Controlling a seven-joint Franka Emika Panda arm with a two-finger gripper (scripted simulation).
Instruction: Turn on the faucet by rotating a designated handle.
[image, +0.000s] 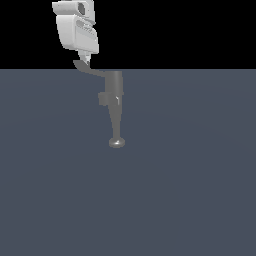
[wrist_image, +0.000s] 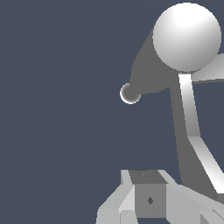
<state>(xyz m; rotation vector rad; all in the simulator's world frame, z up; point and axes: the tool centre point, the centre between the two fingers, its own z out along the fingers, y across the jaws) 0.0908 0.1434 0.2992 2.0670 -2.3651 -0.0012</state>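
Faucet (image: 116, 107), rigid metal: I'd push the thin, slick-looking handle (image: 89, 68) at its paddle tip; gripper (image: 86, 62) jaw state unreadable

The white gripper (image: 86, 61) hangs near the top of the exterior view, pointing down and leaning a little. Its fingers (wrist_image: 131, 205) sit close together (whether they are pinching anything is hard to see).
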